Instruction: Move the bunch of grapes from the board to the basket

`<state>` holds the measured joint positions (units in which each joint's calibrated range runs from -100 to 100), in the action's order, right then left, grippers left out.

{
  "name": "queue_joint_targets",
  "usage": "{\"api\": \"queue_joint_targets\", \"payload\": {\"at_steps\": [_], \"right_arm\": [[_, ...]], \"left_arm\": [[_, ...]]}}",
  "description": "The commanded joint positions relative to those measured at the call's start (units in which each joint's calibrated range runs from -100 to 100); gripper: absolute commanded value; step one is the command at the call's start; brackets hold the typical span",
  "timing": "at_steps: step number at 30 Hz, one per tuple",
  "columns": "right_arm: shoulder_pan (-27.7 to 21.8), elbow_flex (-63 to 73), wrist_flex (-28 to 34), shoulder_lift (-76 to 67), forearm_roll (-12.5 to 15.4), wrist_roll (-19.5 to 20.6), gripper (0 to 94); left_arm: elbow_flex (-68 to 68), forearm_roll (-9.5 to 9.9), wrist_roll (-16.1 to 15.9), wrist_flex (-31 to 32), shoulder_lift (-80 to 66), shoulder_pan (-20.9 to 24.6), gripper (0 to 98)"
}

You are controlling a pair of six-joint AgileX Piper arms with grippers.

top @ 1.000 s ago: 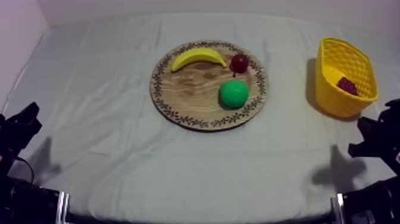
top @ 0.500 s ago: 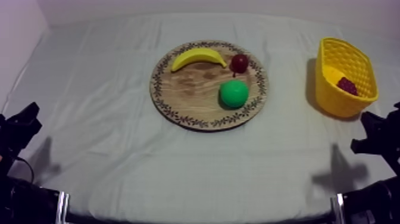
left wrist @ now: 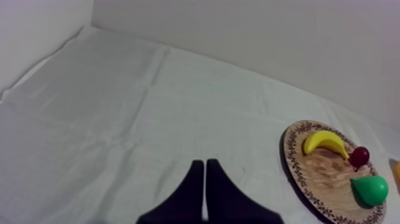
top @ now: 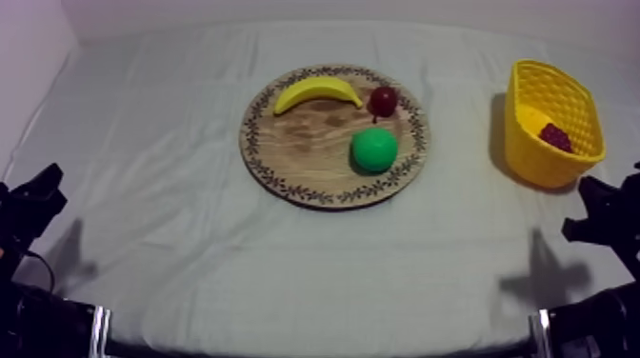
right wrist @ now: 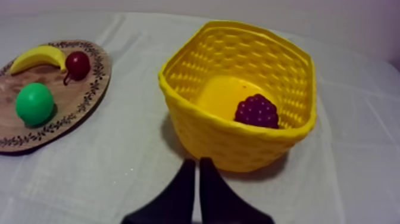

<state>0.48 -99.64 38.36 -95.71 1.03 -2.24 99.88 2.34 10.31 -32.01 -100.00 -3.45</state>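
Grapes [right wrist: 257, 111] lie inside the basket [right wrist: 202, 137] at the far right of the table, low against its right-hand wall. None are left on the board [top: 305, 133].

Change over the last sec: in the top view the R arm has risen a little. In the last half sec it barely shifts. L arm, fruit and basket haven't moved.

R gripper [right wrist: 197, 179]: fingers pressed together in a narrow wedge, nothing pinched, pointing at the basket's near wall but apart from it. L gripper [left wrist: 205, 179]: same, fingers together and empty, over bare cloth well left of the board.

Board has the banana [top: 317, 92] at the far side, the small red fruit [top: 384, 100] just right of it, and the pear [top: 374, 149] nearer.

Judgement: drop is done and the R arm is at rest. Task looks complete, w/ nothing more to grab.
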Motion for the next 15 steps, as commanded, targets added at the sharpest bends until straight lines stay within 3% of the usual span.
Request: {"api": "queue_joint_targets", "payload": {"at_steps": [1,15], "right_arm": [[-0.01,-0.13,-0.16,-0.04,-0.12,-0.44,0.5],[-0.02,-0.14,-0.22,-0.04,-0.13,-3.33,0.3]], "left_arm": [[0.0,-0.02,-0.01,0.0,0.0,0.01,0.1],[0.0,-0.02,0.02,0.0,0.0,0.01,0.1]]}}
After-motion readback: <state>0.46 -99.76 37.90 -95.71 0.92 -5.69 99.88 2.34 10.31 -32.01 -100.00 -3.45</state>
